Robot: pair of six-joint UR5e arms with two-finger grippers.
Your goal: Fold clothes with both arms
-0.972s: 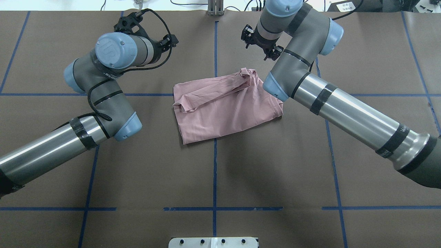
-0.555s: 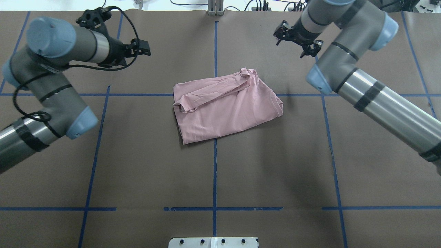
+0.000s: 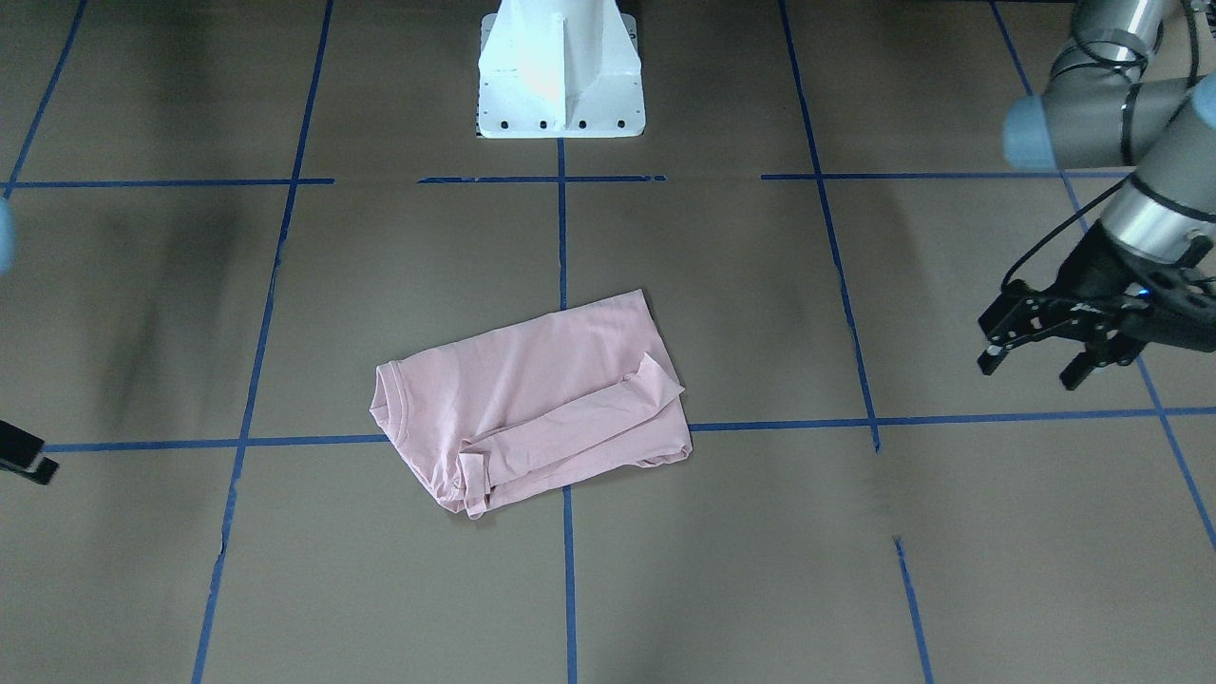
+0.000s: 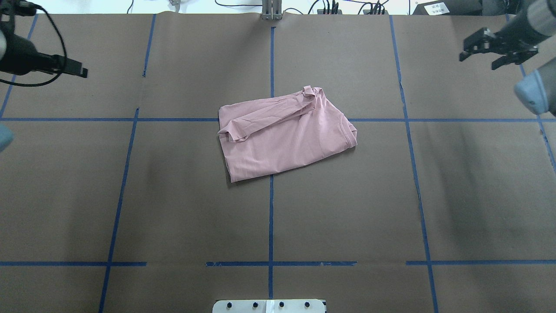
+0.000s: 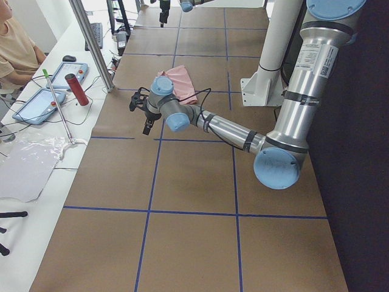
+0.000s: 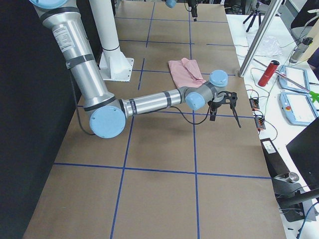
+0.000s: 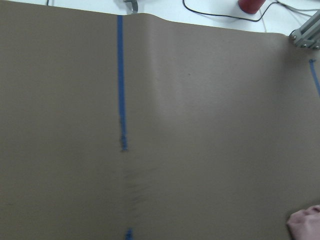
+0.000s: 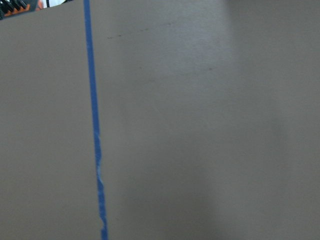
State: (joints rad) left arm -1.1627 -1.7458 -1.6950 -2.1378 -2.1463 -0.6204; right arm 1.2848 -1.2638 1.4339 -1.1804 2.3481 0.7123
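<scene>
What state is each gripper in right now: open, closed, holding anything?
Left gripper: open, holding nothing.
Right gripper: open, holding nothing.

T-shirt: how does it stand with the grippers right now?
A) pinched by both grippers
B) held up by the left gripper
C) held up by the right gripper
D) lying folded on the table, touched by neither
D: the T-shirt lies folded mid-table, while the left gripper and right gripper hang open far out at opposite sides.
</scene>
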